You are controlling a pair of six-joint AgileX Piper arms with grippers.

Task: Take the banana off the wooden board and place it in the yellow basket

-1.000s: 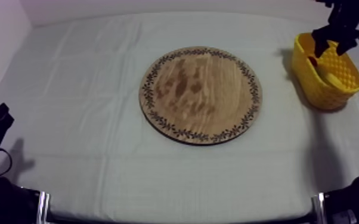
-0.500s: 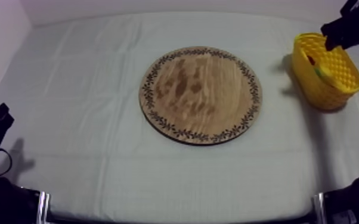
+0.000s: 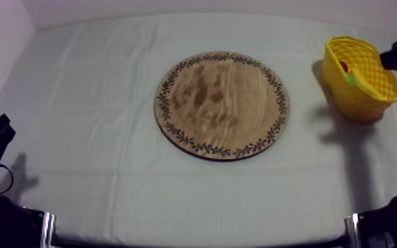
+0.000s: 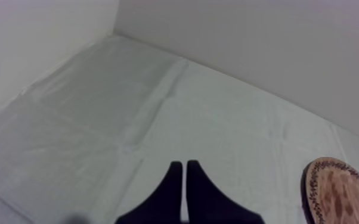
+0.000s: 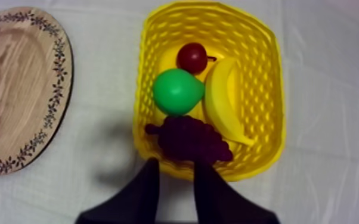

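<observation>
Grey-white cloth (image 3: 95, 99) carries board (image 3: 221, 104); banana (image 5: 226, 101) lies beside pear (image 5: 178, 91), grapes (image 5: 188, 138) in basket (image 5: 271, 89).

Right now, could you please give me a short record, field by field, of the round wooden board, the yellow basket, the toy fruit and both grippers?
board: round wooden board with a patterned rim, mid-table
basket: yellow latticed basket, at my right side, apart from the board
banana: yellow toy banana, lying inside the basket along one wall
other fruit in basket: green toy pear, small red fruit, dark purple bunch of grapes
left gripper: shut, holding nothing, low at my left
right gripper: closing, holding nothing, above the basket's near rim
task: banana in basket
</observation>
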